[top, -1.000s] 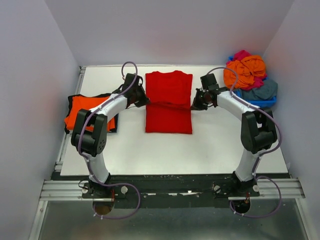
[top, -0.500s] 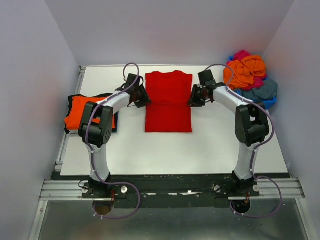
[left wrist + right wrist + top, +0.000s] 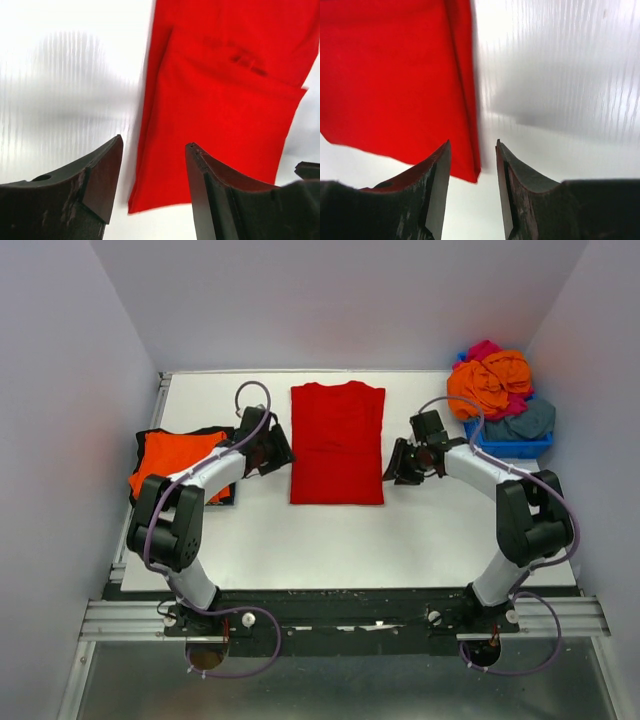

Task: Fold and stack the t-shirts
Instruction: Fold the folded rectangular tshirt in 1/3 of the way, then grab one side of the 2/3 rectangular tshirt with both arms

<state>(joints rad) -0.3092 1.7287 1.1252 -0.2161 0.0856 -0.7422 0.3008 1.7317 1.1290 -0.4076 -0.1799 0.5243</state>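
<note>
Both empty, spread: left fingers (image 3: 95, 185) beside red t-shirt (image 3: 337, 445) left edge, right fingers (image 3: 432, 195) beside right edge.

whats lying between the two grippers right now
The red t-shirt, folded flat on the table. The top view shows the left gripper beside one long edge and the right gripper beside the other, both open.

Red t-shirt (image 3: 337, 443) flat on counter (image 3: 430, 530), centre; folded to a narrow rectangle, collar at far end, crease across middle; folded orange t-shirt (image 3: 175, 462) atop black t-shirt (image 3: 141, 445) at left edge; crumpled heap (image 3: 495, 385) of orange, magenta, grey-blue, far right.
</note>
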